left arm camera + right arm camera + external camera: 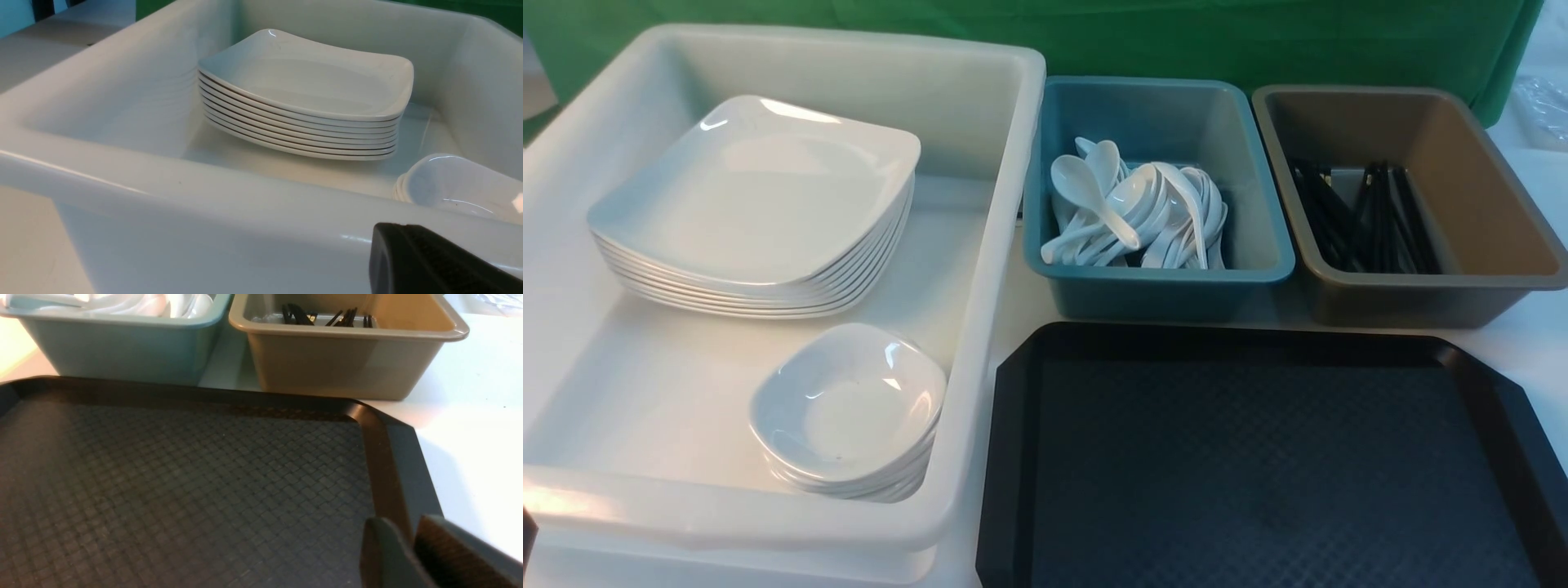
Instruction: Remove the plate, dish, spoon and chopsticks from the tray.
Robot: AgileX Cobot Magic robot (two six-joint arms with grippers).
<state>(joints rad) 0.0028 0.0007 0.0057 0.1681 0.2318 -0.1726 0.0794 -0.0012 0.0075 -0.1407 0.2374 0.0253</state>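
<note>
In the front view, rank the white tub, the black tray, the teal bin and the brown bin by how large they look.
1. White tub, largest, though nearness to the camera may flatter it.
2. Black tray, partly cut off by the frame, so its rank against the tub is unsure.
3. Teal bin and brown bin look alike; no ranking.

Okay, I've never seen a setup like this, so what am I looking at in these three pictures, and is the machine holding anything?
This is a two-armed robot clearing tableware. One camera looks forward from between the arms; the other two ride on its wrists.

Ahead is a black tray, bare where it shows. A white tub holds stacked plates and small dishes. A teal bin holds spoons, a brown bin chopsticks.

The left gripper is shut beside the tub; the right gripper is slightly parted over the tray's corner. Neither holds anything.
</note>
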